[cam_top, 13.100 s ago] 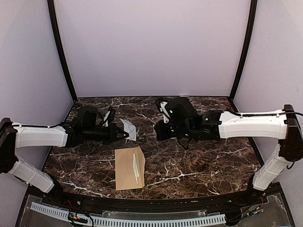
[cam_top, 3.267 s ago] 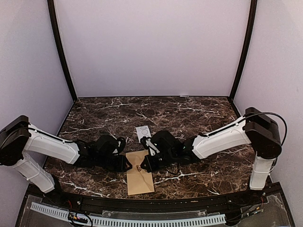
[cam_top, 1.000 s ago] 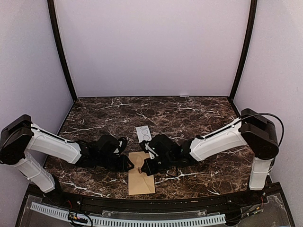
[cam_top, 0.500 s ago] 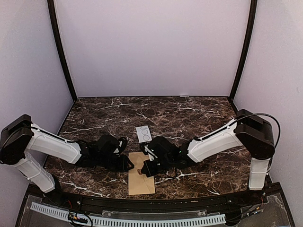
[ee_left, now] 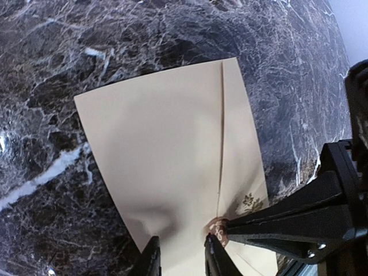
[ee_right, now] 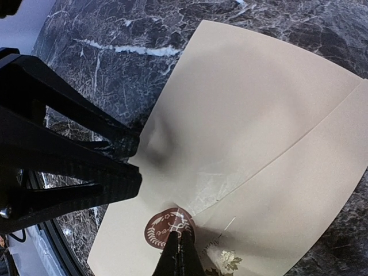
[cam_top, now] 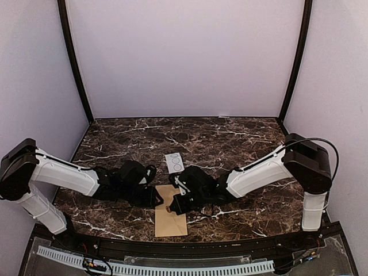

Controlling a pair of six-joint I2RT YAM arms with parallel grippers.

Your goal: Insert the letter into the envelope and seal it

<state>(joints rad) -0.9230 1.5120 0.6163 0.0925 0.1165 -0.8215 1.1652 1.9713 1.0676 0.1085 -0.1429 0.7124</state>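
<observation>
My clenched right gripper presses a brown seal on the tan envelope on the bench; my left gripper, slightly parted, hovers just above its edge.

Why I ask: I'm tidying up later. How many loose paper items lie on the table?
2: the tan envelope near the front edge, and the white sticker card just beyond it. A letter may be hidden inside the envelope.

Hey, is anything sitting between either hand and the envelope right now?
Only the round brown seal sticker, lying under the right hand and its shut tips. The left hand appears to hover just above the envelope; nothing else visible intervenes.
</observation>
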